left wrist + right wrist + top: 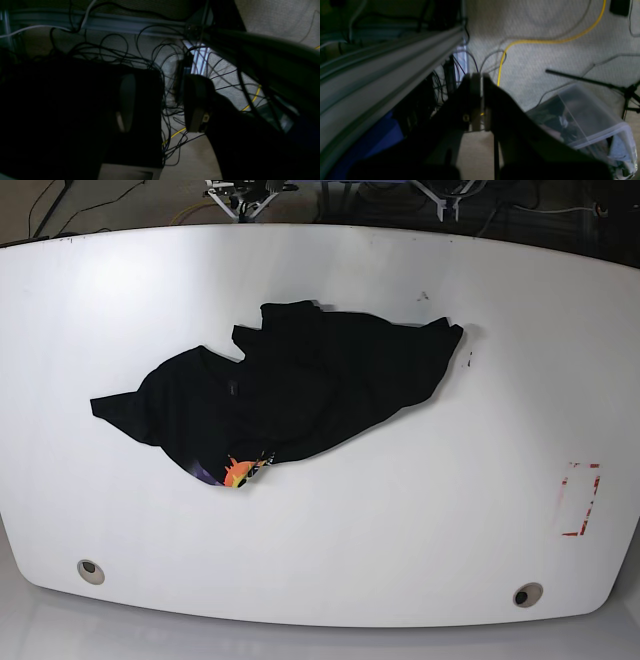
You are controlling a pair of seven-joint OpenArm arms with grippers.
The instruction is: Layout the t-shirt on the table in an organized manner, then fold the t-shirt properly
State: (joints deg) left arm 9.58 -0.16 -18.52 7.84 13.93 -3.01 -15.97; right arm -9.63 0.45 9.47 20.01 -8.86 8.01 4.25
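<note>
The t-shirt (300, 395) lies crumpled in a dark heap slightly left of the middle of the white counter (400, 530), its body bunched and folded over itself, with only a sliver of the orange graphic (240, 472) showing at the near lower edge. No sleeve, hem or collar can be made out with certainty. Neither arm appears over the counter in the base view; both wrist cameras look down past the counter's edge at carpet and a tangle of cables (160, 62). The left gripper (160, 102) stands released, its two pads well apart with nothing between them. The right gripper (477, 100) is clenched, its pads pressed together on nothing; a clear plastic bin (585, 117) sits on the floor beyond it. Assessment: the layout step has not begun in any visible way, and folding is still remote. The next move appears to call for both arms to come over the counter, the right gripper to release, and each to take a separate outer edge of the cloth, so the garment can be drawn apart and spread flat. Identifying true corners in this heap looks difficult.
</note>
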